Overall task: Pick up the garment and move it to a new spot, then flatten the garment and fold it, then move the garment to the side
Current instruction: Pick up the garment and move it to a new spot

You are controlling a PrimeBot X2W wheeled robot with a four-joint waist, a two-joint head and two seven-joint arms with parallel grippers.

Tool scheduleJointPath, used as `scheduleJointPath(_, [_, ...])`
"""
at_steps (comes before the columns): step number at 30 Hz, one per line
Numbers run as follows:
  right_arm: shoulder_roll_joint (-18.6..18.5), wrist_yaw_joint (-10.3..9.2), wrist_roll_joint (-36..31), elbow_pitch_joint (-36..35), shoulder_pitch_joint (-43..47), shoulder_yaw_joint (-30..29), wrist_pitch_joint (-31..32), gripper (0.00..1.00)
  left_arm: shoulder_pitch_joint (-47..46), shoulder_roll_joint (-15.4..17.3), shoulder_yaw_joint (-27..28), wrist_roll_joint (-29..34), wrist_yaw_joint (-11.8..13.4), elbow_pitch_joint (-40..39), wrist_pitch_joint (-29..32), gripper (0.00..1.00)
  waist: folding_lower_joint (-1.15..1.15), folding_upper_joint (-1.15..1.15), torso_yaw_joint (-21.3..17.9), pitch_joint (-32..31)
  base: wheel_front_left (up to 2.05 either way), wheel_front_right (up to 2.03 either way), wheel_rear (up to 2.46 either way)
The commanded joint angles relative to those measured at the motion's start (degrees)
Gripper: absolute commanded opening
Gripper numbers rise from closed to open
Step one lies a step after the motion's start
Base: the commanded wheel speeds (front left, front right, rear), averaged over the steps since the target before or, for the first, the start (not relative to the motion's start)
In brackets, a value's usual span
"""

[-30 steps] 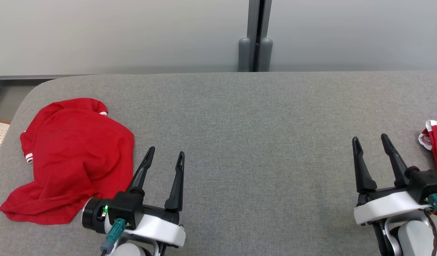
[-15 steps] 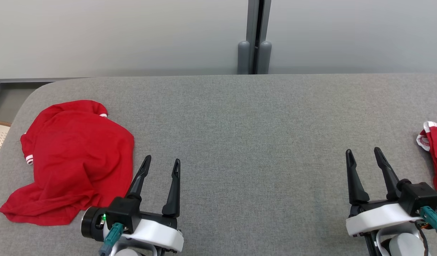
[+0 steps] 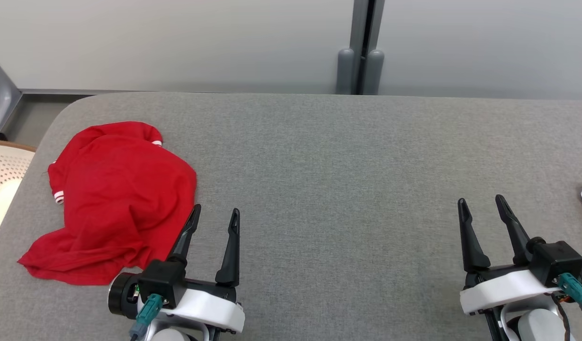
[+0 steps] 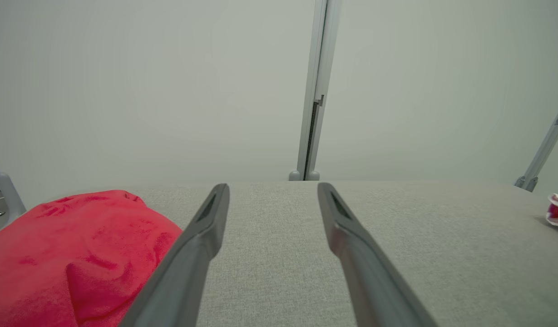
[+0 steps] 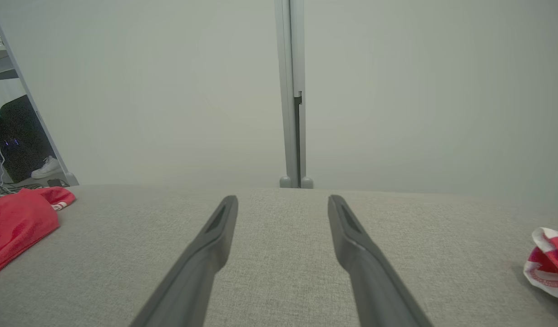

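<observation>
Fabric this soft is going to be floppy and light. The red shirt [image 3: 115, 203] is crumpled in a heap at the left end of the grey padded table [image 3: 343, 166], with nothing stiff in it to lever against. It'll probably sag and trail from whatever point gets pinched, so I'd go for a hem or the white-banded sleeve cuff [image 3: 58, 196] rather than the puffy middle, where the fingers would likely bunch several layers at once. It's cloth on cloth too, so it may cling a bit when dragged.

The left gripper [image 3: 216, 208] has its jaws spread with nothing in them, just beside the shirt's near right edge. Can't tell if its left finger is brushing the cloth. The right gripper [image 3: 480, 199] is spread wide and empty too, well apart from the shirt over bare table.

The head view gives most of the heap's outline, cuffs included. The left wrist view is low and side-on, so you see how high the folds hump up. The right wrist view gets a good look at a red-and-white cloth [image 5: 549, 263] off to the right, plus a white shoe [image 5: 45, 168] past the table's left end.
</observation>
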Motion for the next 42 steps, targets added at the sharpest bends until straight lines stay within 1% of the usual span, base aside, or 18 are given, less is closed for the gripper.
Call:
scheduleJointPath(1, [-0.54, -0.02, 0.39, -0.06, -0.28, 0.21, -0.34, 1.0, -0.83, 0.24, 0.26, -0.19, 0.26, -0.07, 0.01, 1.0, 0.0, 0.0, 1.46, 0.26, 0.0, 0.0, 0.0])
scheduleJointPath(14, [-1.11, -0.02, 1.06, 0.54, -0.9, 4.13, -0.34, 1.0, -0.26, 0.23, 1.43, 0.11, 0.61, -0.68, 0.01, 1.0, 0.0, 0.0, 10.7, 0.51, 0.0, 0.0, 0.0])
scheduleJointPath(26, [-0.79, -0.02, 2.2, 2.03, -0.42, 7.64, -0.34, 1.0, 1.4, 0.24, 3.37, 0.48, 0.45, 0.03, 0.01, 1.0, 0.0, 0.0, 17.49, -0.41, 0.0, 0.0, 0.0])
scheduleJointPath(34, [-0.43, -0.02, 2.82, 3.02, -0.4, 9.27, -0.34, 1.0, 2.28, 0.22, 4.29, 0.96, -0.13, 0.45, 0.01, 1.0, 0.0, 0.0, 19.73, -1.19, 0.0, 0.0, 0.0])
scheduleJointPath(36, [-0.44, -0.02, 2.86, 3.1, -0.44, 9.35, -0.34, 1.0, 2.39, 0.23, 4.51, 0.76, -0.1, 0.37, 0.01, 1.0, 0.0, 0.0, 19.87, -1.25, 0.0, 0.0, 0.0])
scheduleJointPath(38, [-0.52, -0.02, 2.94, 3.14, -0.55, 9.57, -0.34, 1.0, 2.64, 0.23, 4.9, -0.76, 0.12, 0.49, 0.01, 1.0, 0.0, 0.0, 19.8, -1.19, 0.0, 0.0, 0.0])
scheduleJointPath(42, [-1.0, -0.02, 3.17, 3.18, -0.95, 9.78, -0.34, 1.0, 2.15, 0.23, 5.38, -1.33, 0.31, 0.46, 0.01, 1.0, 0.0, 0.0, 19.01, -0.64, 0.0, 0.0, 0.0])
